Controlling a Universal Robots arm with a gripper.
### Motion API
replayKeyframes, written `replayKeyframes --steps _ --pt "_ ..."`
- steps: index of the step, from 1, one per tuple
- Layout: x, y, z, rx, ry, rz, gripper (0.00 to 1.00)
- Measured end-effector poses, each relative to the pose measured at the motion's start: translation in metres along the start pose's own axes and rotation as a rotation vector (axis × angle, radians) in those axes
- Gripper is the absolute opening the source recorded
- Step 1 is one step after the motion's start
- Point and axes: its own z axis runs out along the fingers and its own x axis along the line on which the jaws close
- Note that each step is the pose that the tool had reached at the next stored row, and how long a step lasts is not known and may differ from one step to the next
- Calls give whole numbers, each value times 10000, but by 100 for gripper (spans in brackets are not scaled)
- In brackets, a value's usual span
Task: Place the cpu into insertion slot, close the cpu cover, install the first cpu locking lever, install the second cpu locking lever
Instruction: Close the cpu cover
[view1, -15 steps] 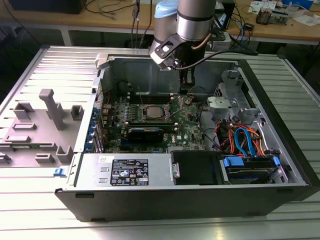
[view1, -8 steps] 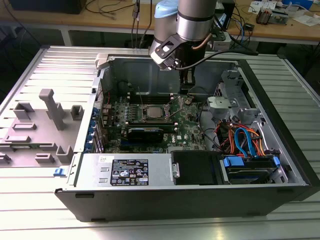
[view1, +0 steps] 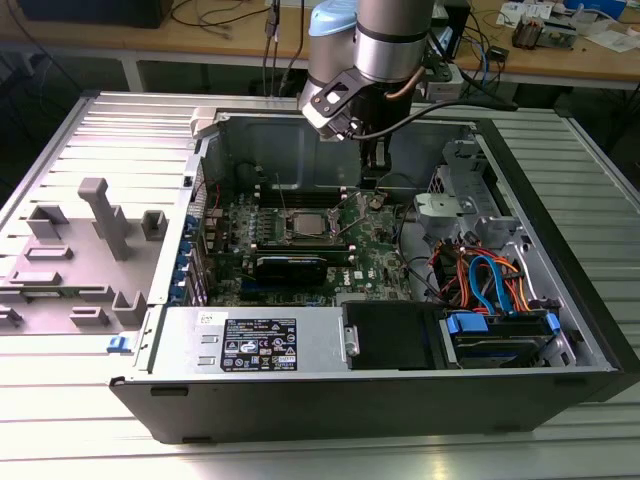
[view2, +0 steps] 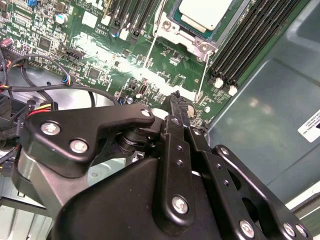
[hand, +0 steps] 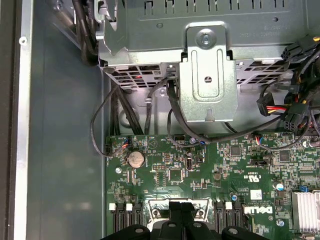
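Where the arm reaches down into the open computer case (view1: 560, 330) lying on the bench (view1: 80, 440), we find the fingers (view2: 173, 107) closed against each other, with nothing visible between them. In the exterior view the fingers (view1: 371, 178) hang low over the green motherboard (view1: 385, 255), near its far edge.

The cpu (view2: 205, 11) sits in the insertion slot (view1: 303, 224), its dull silver top facing up, with banks of black memory slots (view2: 250, 35) on either side. The cpu cover (view2: 186, 36) lies as a grey metal frame around the chip. Two thin wire levers (view2: 150, 47) run out from the frame's corners across the board towards the fingertips. Neither lever is latched.

The fingertips stand apart from the cpu, off the socket's edge and to the exterior view's right of it. They touch neither chip nor cover. A round silver coin cell (hand: 136, 159) lies on the board close to the tips. In the first wrist view the closed fingers (hand: 176, 207) point at the socket's metal edge.
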Motion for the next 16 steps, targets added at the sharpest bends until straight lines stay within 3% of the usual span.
replayKeyframes --steps 5,10,13,16 --pt "2 111 61 83 8 -194 11" --pt "0 133 138 114 33 -925 11" --pt "0 156 172 149 36 -1034 11" --pt "-1 174 211 239 40 -1069 11"
